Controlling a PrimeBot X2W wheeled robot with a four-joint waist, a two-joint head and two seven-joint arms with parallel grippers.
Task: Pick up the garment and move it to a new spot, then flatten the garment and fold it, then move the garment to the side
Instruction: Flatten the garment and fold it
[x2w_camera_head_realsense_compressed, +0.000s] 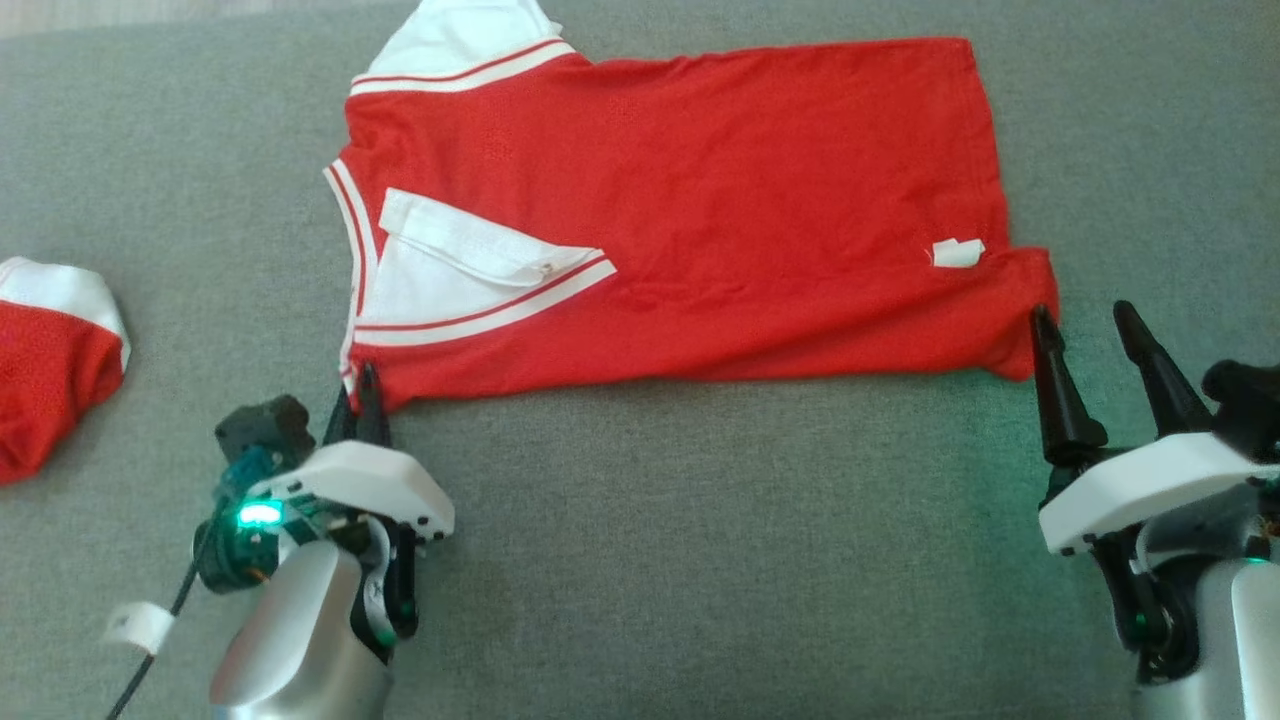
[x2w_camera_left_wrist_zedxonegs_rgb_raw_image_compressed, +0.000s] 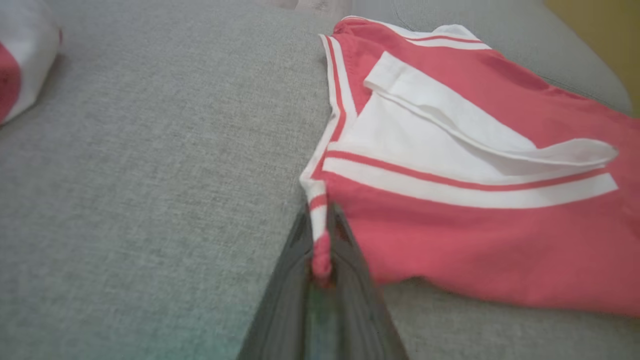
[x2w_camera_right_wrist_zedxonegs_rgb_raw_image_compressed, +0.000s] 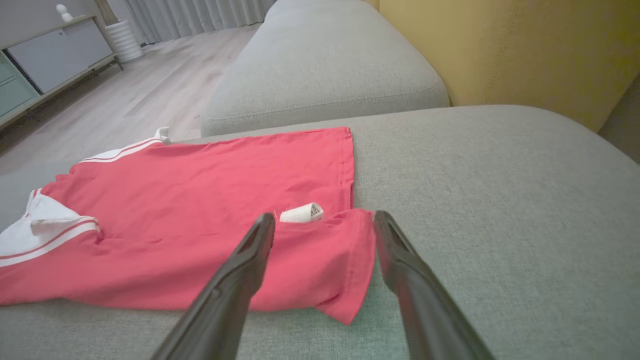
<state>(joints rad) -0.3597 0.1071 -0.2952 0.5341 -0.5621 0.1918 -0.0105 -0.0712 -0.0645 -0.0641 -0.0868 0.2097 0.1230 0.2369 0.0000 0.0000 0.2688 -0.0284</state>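
Garment (x2w_camera_head_realsense_compressed: 700, 180): red cloth, matt, fine knit grain noted; collar and sleeve bands white cloth, smoother. Small label (x2w_camera_head_realsense_compressed: 958, 253) beside right pincer (x2w_camera_head_realsense_compressed: 1083, 318): white, thin, paper or woven not told apart. Sofa cushion (x2w_camera_head_realsense_compressed: 700, 550) under both pincers: grey woven cloth, coarse weave, matt. Fingers (x2w_camera_right_wrist_zedxonegs_rgb_raw_image_compressed: 235, 280) of right pincer: dark, matt, plastic-looking; same seen on left pincer (x2w_camera_left_wrist_zedxonegs_rgb_raw_image_compressed: 320, 235). Housing (x2w_camera_head_realsense_compressed: 370, 480) behind left pincer: white plastic, smooth, slight sheen. Forearm shell (x2w_camera_head_realsense_compressed: 300, 620): silver, glossy. Backrest (x2w_camera_right_wrist_zedxonegs_rgb_raw_image_compressed: 525, 50) beyond right pincer: yellow cloth, matt. Floor (x2w_camera_right_wrist_zedxonegs_rgb_raw_image_compressed: 150, 95): pale wood, satin.

Head camera looks down; wrist cameras sit low, close at opposite ends of the garment (x2w_camera_head_realsense_compressed: 680, 200).
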